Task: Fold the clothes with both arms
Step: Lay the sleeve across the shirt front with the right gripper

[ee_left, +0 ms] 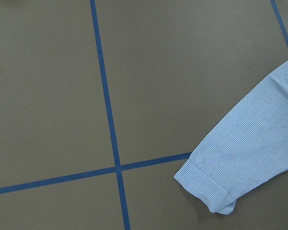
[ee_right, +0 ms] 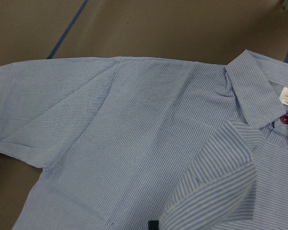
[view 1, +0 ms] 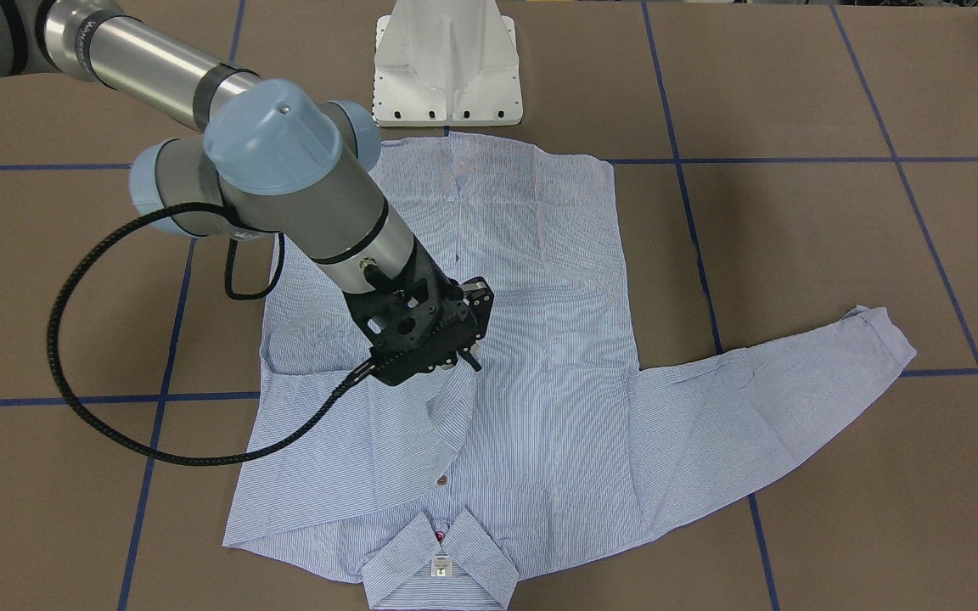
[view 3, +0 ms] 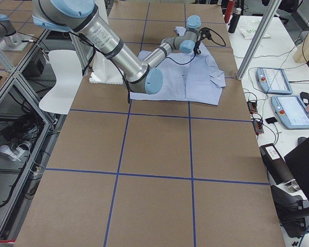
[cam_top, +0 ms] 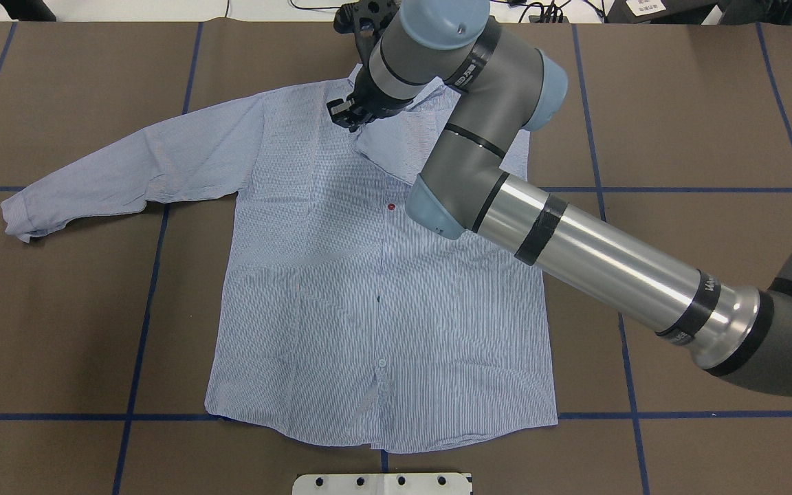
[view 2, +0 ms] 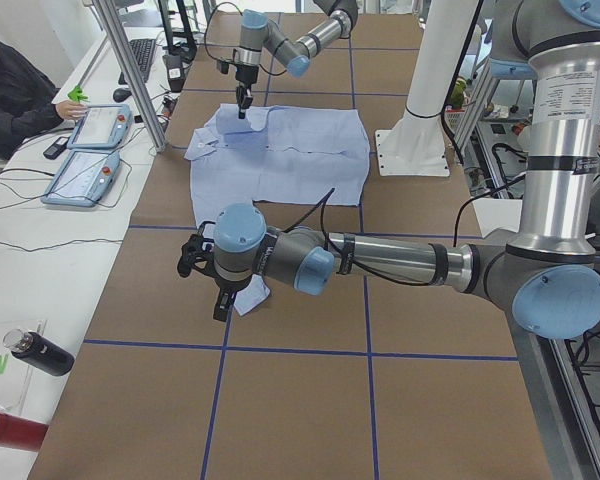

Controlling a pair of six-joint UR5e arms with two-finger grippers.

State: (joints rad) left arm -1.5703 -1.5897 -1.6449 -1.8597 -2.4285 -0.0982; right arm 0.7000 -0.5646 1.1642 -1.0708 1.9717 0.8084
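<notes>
My right claw (view 1: 463,361) pinches the shirt (view 1: 540,339) by one sleeve, above its chest. It lies flat on the table (view 1: 795,255), hem nearest the white base (view 1: 446,68), collar pointing away. My left claw is open and empty.

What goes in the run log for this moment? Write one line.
phase: sleeve fold | right end effector: shut on sleeve, lifted over shirt front | left end effector: near other sleeve's cuff, open and empty
</notes>
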